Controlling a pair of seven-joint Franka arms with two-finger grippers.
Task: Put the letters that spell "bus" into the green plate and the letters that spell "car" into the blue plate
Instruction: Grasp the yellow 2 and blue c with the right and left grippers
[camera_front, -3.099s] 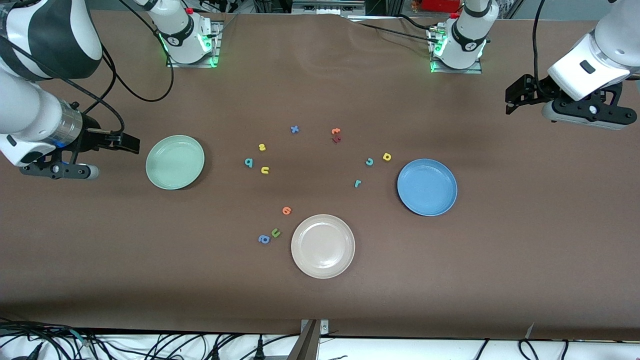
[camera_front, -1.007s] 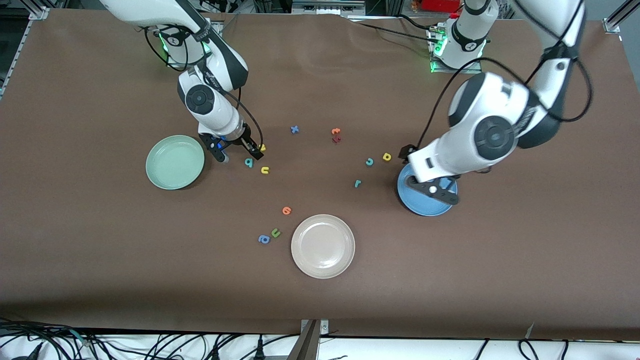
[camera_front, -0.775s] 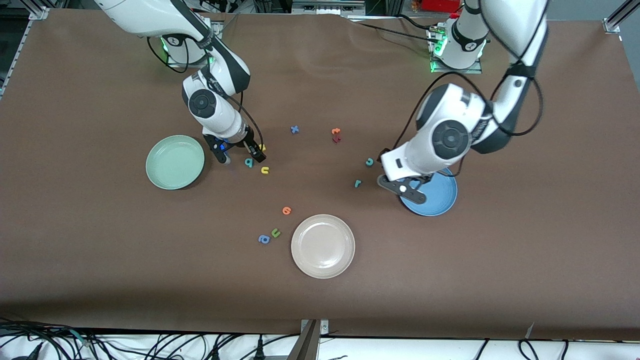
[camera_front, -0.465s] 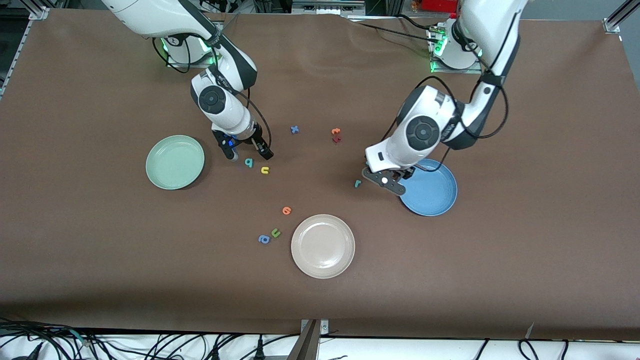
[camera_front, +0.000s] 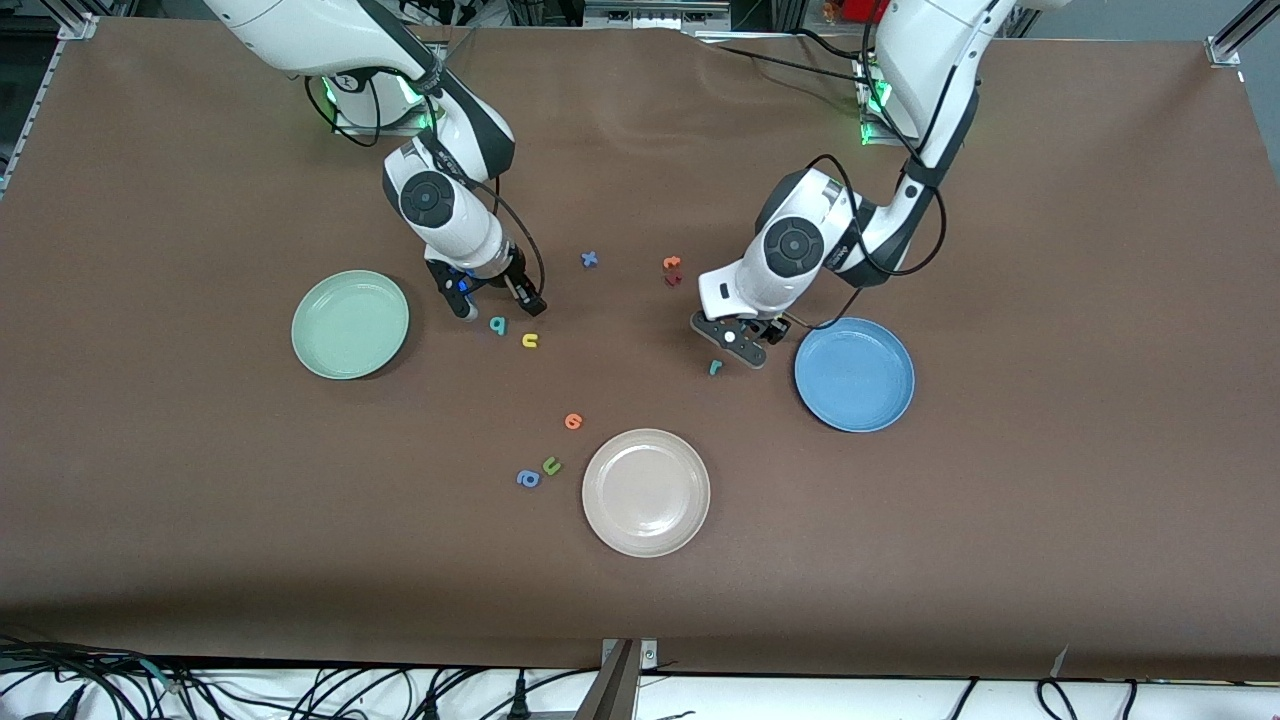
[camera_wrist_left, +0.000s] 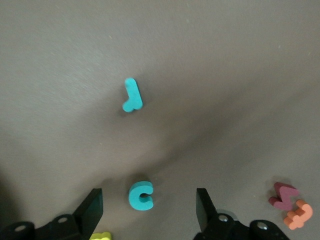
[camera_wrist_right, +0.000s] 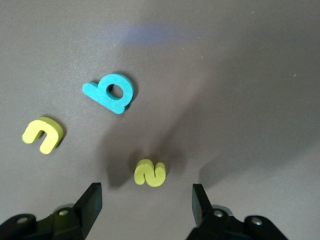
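I have both grippers low over the table with their fingers spread wide, nothing held. The left gripper (camera_wrist_left: 148, 210) straddles the teal "c" (camera_wrist_left: 140, 195) without touching it — the teal "r" (camera_wrist_left: 132, 95) lies apart on the cloth, and a sliver of the yellow "a" (camera_wrist_left: 101, 236) shows by one finger. The blue plate (camera_front: 854, 374) sits bare beside this cluster, toward the left arm's end. The right gripper (camera_wrist_right: 145, 205) hangs over the yellow "s" (camera_wrist_right: 149, 173), fingers either side — the teal "b" (camera_wrist_right: 112, 93) and yellow "u" (camera_wrist_right: 43, 134) lie near it. The green plate (camera_front: 350, 324) holds nothing, toward the right arm's end.
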